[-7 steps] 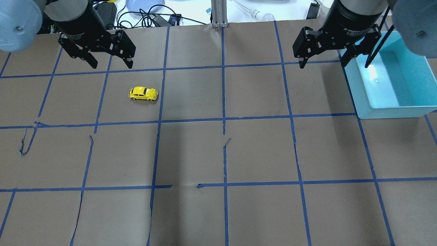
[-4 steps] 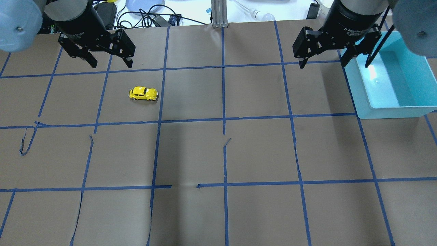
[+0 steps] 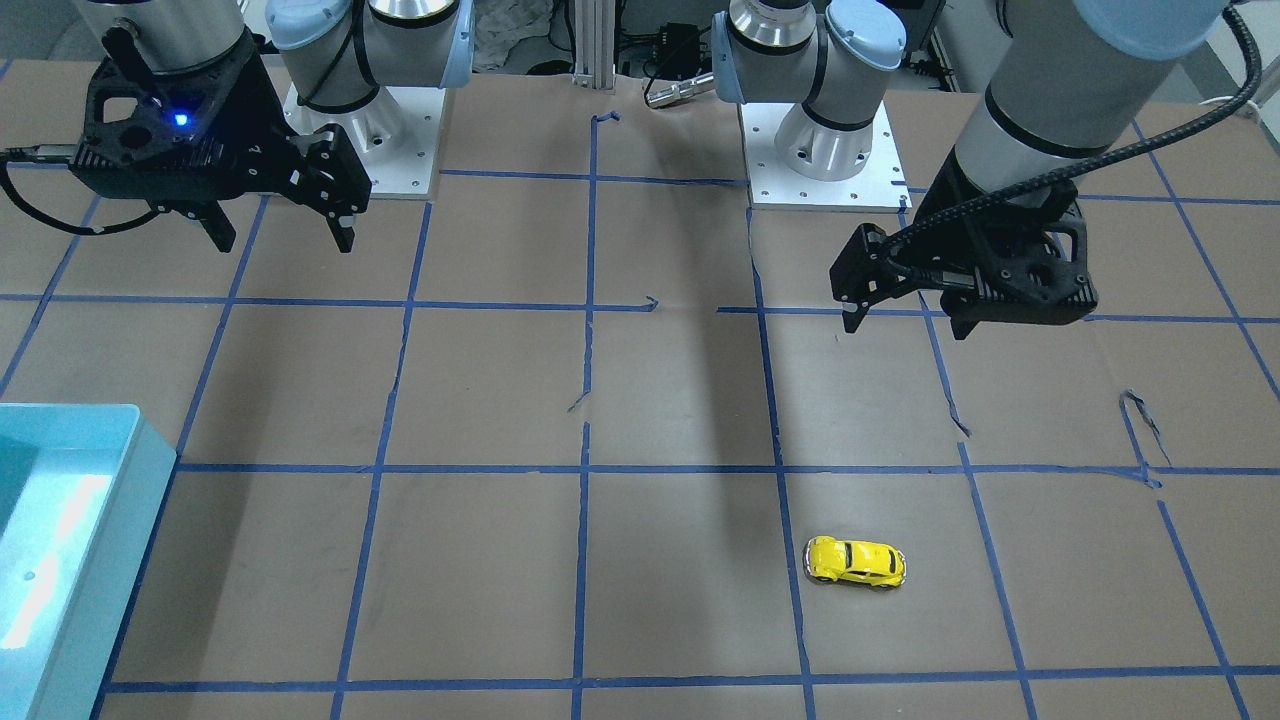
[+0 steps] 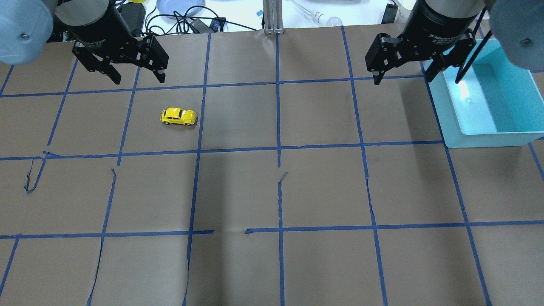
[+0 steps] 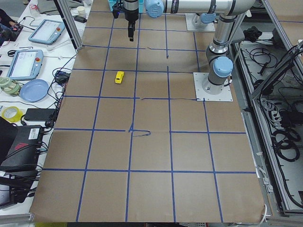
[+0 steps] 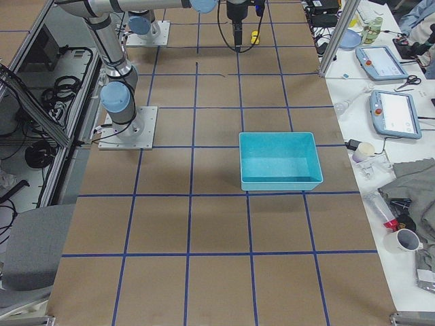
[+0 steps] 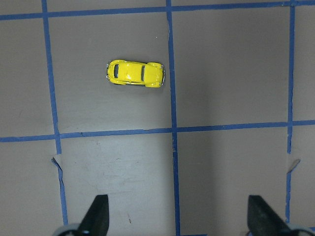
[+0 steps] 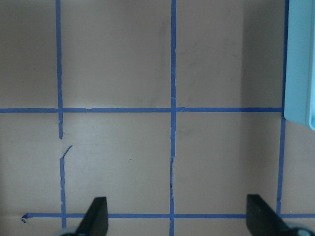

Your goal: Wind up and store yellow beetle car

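Left gripper (image 4: 138, 80): black, angular, two-finger linkage on a grey cylindrical wrist. Jaws released and spread wide, nothing between the dark wedge-shaped fingers (image 7: 98, 214). Suspended above the far left squares of the table (image 4: 323, 191), well apart from the toy.

Table surface: matte brown paper, flat, divided into large squares by blue tape (image 4: 278, 127). Tape torn and curled in places, notably at the left edge (image 4: 32, 178).

Yellow beetle car (image 4: 179, 116): small, glossy, bright yellow, rounded shell with dark windows and silver bumpers. Upright on its wheels on the paper, lengthwise across the table, inside one square and just beside a tape line. Located nearer the operators' side than the left gripper, touched by neither arm.

Right gripper (image 4: 402, 80): same black linkage, jaws likewise released and holding nothing. Raised above the paper, just beside the bin's left wall.

Bin (image 4: 488, 139): turquoise plastic, rectangular, smooth walls, glare spot on the floor. Set at the far right, well apart from the car. Between car and bin: several tape lines and the raised right gripper.

Beyond the far edge: aluminium post (image 4: 272, 17), tangled black cables (image 4: 182, 19), pale blue plate (image 4: 178, 5).
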Controlling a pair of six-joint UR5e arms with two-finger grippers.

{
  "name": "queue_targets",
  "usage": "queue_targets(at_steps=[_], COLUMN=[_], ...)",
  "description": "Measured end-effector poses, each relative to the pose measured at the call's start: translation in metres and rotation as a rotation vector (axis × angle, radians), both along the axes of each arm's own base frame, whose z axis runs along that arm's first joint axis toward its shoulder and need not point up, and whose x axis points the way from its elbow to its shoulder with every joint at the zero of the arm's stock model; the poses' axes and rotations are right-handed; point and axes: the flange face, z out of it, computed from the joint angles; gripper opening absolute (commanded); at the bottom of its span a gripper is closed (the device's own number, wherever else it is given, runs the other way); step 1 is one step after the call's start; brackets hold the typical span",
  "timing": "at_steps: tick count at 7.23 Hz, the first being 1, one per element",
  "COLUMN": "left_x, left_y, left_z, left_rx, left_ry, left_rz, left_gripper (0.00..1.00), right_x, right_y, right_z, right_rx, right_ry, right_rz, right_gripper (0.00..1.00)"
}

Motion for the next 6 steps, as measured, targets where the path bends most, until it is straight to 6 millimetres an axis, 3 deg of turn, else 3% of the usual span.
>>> queue_targets(at_steps=[6], left_x=[0.0005], left_y=[0.0006], left_z=[-0.0067], left_rx=[0.014], left_ry=[-0.005], left_rz=[-0.012], left_gripper=[1.00], right_x=[0.0002], right_y=[0.0003], right_z=[0.0003], right_rx=[-0.001], right_ry=[0.000], right_rz=[0.001], right_gripper=[1.00])
